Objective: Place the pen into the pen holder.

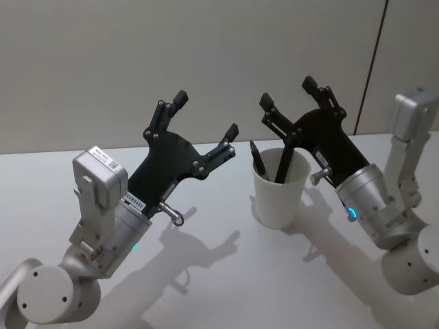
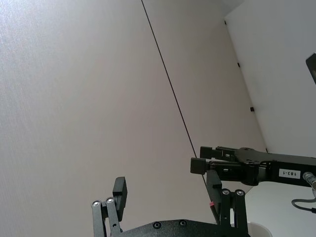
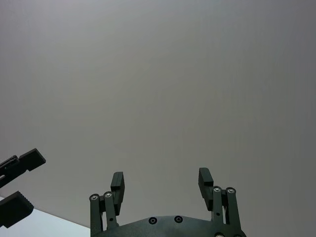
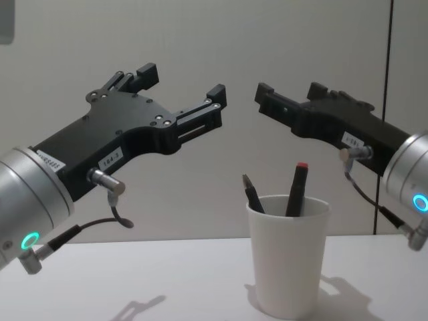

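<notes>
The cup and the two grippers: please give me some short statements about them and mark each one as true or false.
1. The cup stands upright on the table. True.
2. The cup is empty. False: two pens stand in it, leaning on the rim.
3. The left gripper holds a pen. False: it is open and holds nothing, raised above the table beside the cup.
4. The right gripper is open. True: its fingers are spread, raised above the cup.
5. One pen has a red end. True: the chest view shows a red top on the taller pen.
6. The cup lies nearer the left arm. False: it stands nearer the right arm.
</notes>
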`<state>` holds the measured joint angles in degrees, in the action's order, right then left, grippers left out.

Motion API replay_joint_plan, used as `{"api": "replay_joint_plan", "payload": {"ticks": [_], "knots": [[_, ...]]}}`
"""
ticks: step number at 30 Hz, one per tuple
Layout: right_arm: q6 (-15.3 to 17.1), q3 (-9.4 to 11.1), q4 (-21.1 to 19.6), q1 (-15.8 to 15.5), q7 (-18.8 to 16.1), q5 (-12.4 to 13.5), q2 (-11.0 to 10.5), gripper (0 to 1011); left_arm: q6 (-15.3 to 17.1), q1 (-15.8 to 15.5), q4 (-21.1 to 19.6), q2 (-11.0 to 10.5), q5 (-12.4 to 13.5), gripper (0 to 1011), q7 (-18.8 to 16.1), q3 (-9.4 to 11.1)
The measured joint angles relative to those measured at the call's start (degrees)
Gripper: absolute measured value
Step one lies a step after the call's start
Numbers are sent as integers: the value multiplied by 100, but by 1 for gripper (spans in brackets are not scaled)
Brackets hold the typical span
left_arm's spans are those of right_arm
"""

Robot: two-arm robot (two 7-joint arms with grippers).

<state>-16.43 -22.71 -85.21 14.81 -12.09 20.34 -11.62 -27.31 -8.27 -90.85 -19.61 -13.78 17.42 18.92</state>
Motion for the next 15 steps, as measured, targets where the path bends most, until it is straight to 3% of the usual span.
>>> {"api": "replay_joint_plan", "payload": {"ticks": [5,15], "knots": [[-1,48,-111,-17,-8,43,-51,1001,0,0,0,0,0,1001,0,0],[50,288,-583,-210,101,227,-388,1001,0,0,0,0,0,1001,0,0]]}}
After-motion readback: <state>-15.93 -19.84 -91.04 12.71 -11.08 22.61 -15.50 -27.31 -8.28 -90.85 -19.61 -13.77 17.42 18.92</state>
